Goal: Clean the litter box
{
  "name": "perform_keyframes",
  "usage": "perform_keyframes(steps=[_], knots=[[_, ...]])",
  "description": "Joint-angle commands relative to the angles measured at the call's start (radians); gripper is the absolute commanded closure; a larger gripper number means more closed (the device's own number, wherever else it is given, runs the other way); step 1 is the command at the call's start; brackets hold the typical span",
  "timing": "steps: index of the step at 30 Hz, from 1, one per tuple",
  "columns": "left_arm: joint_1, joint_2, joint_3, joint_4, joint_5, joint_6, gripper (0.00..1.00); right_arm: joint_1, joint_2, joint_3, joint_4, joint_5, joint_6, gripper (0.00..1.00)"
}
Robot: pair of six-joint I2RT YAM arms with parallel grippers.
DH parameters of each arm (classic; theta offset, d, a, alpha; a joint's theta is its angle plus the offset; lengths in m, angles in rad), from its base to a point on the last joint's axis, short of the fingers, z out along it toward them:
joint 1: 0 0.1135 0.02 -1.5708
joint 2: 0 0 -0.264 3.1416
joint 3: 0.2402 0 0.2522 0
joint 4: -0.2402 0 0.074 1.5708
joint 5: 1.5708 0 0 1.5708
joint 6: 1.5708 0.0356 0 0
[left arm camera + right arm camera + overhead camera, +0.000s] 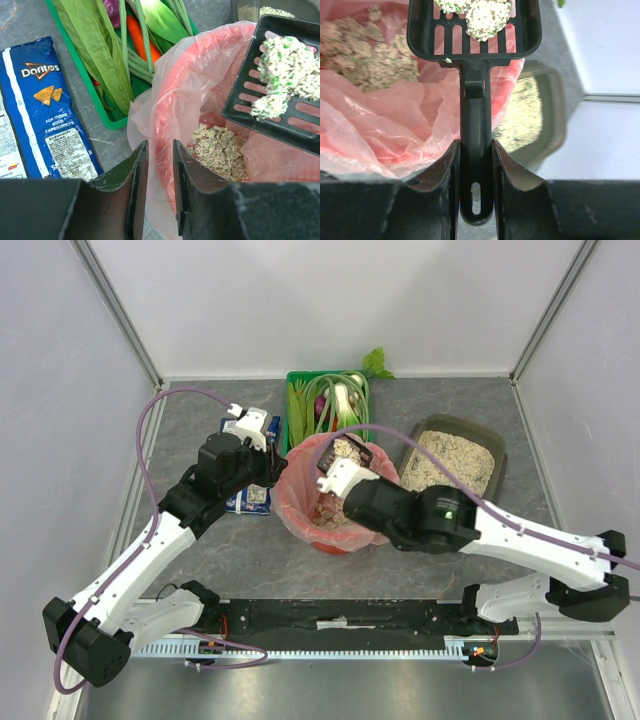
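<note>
The litter box [501, 457], a shallow dark tray of beige litter, lies at the right of the table and shows blurred in the right wrist view [554, 117]. My right gripper [336, 478] [475, 145] is shut on the handle of a black slotted scoop [350, 452] [475, 95]. The scoop carries pale clumps [282, 62] over the red bin lined with a pink bag [298, 512] [192, 75]. More clumped litter [220, 150] lies inside the bag. My left gripper [277, 468] [160, 146] is partly open near the pink bag at the bin's left rim.
A green crate of vegetables [293, 390] [107, 117] stands behind the bin. A blue Doritos bag [252, 498] [45, 110] lies flat to the left, under my left arm. White walls close in the table on three sides.
</note>
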Motion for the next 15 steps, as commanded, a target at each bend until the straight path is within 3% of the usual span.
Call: perform_keyframes(steps=[1,8,15], knots=[[-0.003,-0.018,0.002,0.043,-0.023,0.042,0.68,0.075,0.025,-0.026,0.067,0.323,-0.142,1.00],[-0.003,-0.018,0.003,0.043,-0.023,0.045,0.68,0.167,-0.067,-0.084,0.159,0.387,-0.277,1.00],[-0.003,-0.006,0.003,0.042,-0.020,0.040,0.68,0.222,-0.014,-0.112,-0.003,0.410,-0.291,1.00]])
